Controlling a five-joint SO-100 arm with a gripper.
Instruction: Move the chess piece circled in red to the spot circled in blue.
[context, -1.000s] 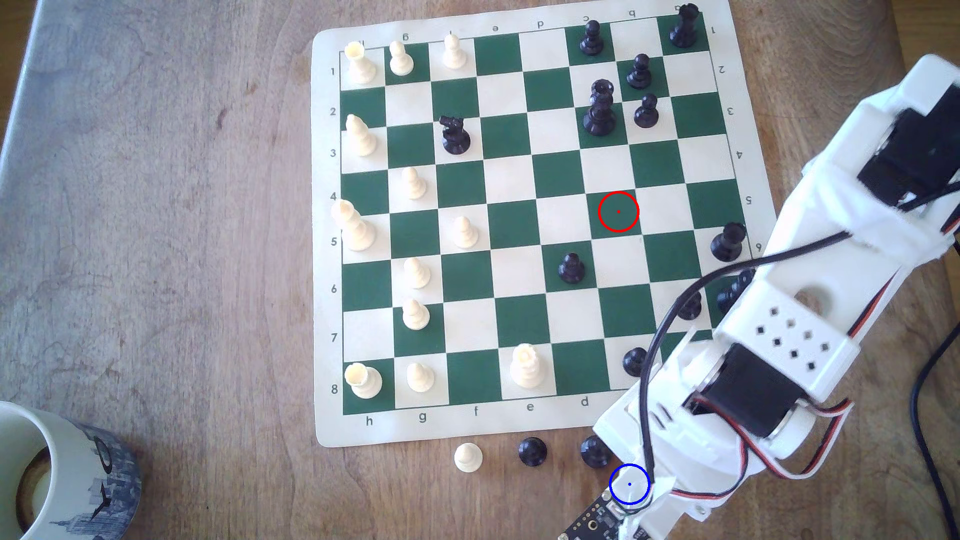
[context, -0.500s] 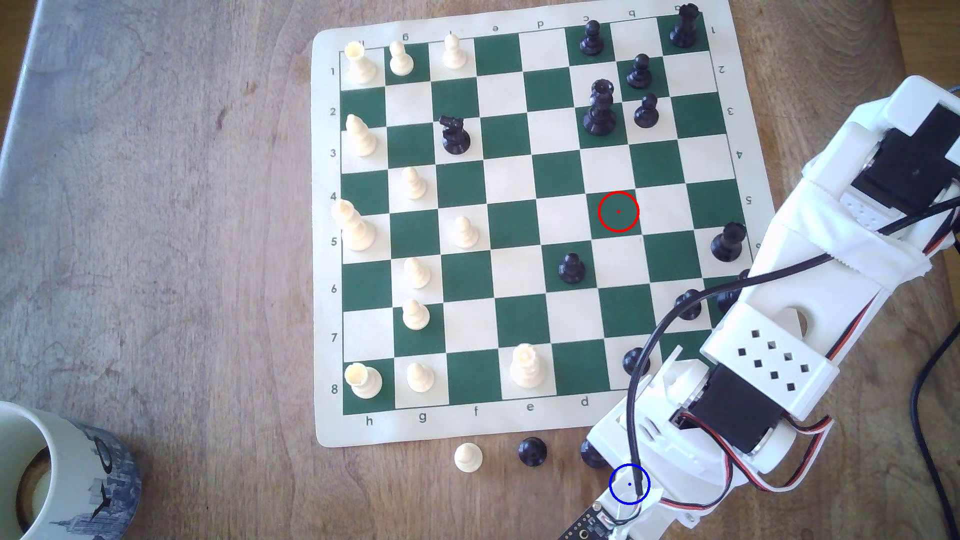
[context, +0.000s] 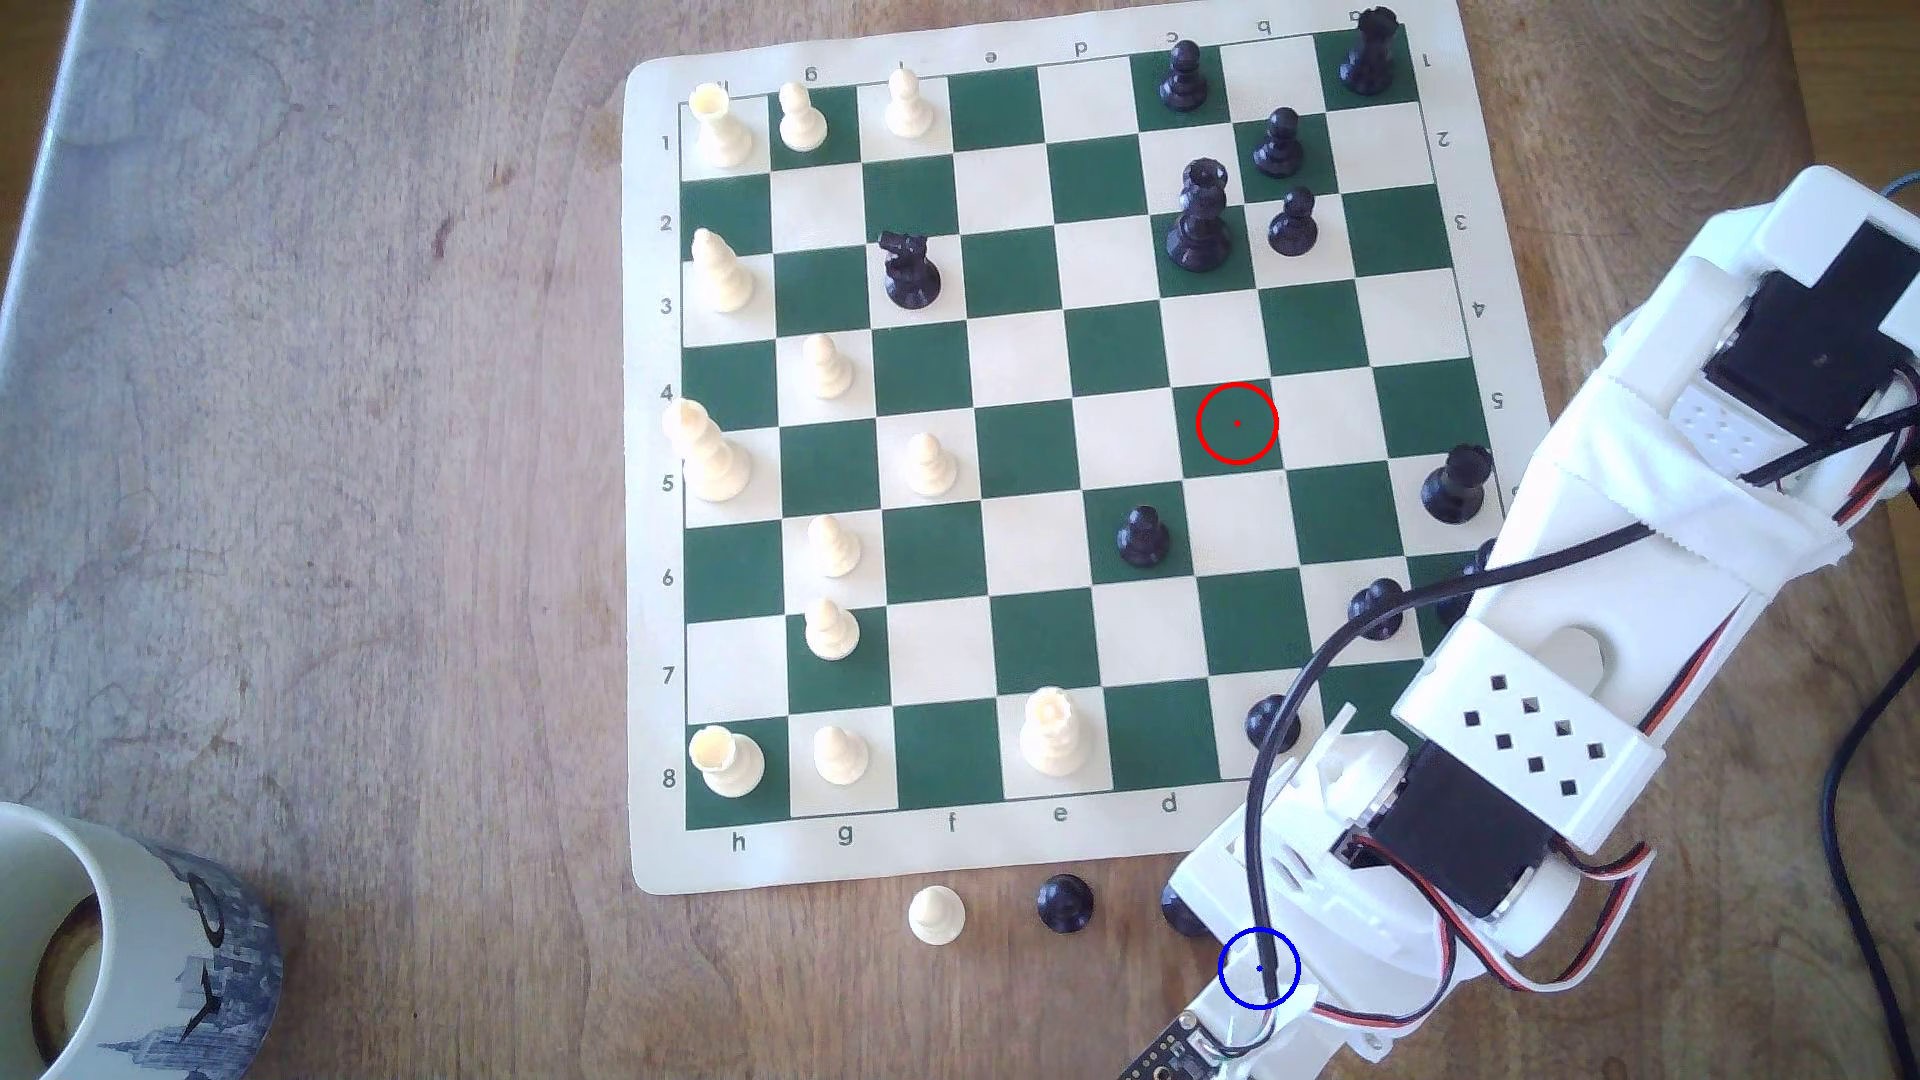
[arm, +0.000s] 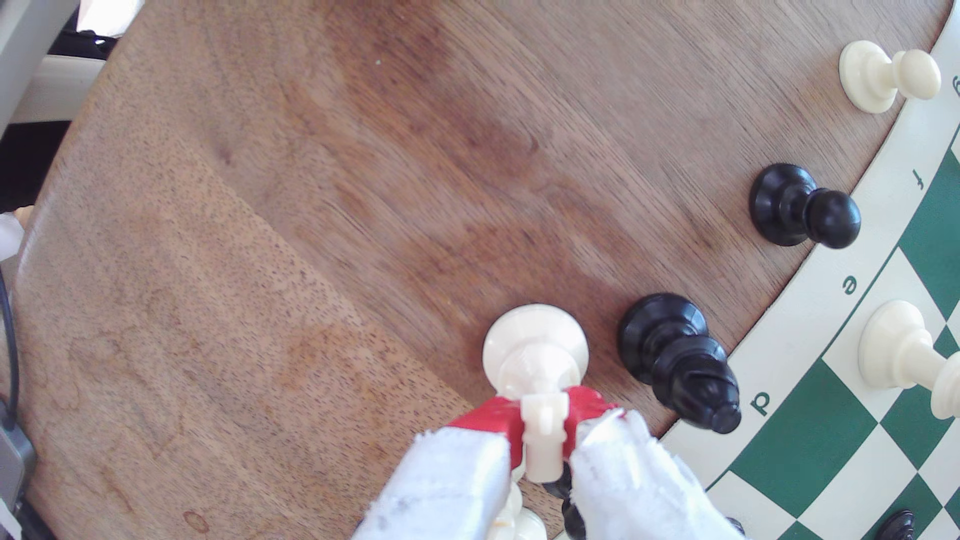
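Gripping a cream chess piece (arm: 537, 358) by its upper stem, the end effector (arm: 543, 420) has its red-tipped, cloth-wrapped fingers (arm: 493, 418) closed on either side of it. The piece stands upright over bare wooden counter (arm: 285, 233), its round base just beside a black bishop (arm: 675, 358); whether the base touches the wood cannot be told. A black pawn (arm: 800, 210) and a cream pawn (arm: 883, 75) stand further along, near the edge of the green-and-cream chess mat (arm: 831, 441). From the exterior view, the white arm (context: 1538, 727) reaches across the mat's lower right corner and the blue ring (context: 1259, 968) shows on top of the arm. The red ring (context: 1236, 423) marks a green square with no piece on it.
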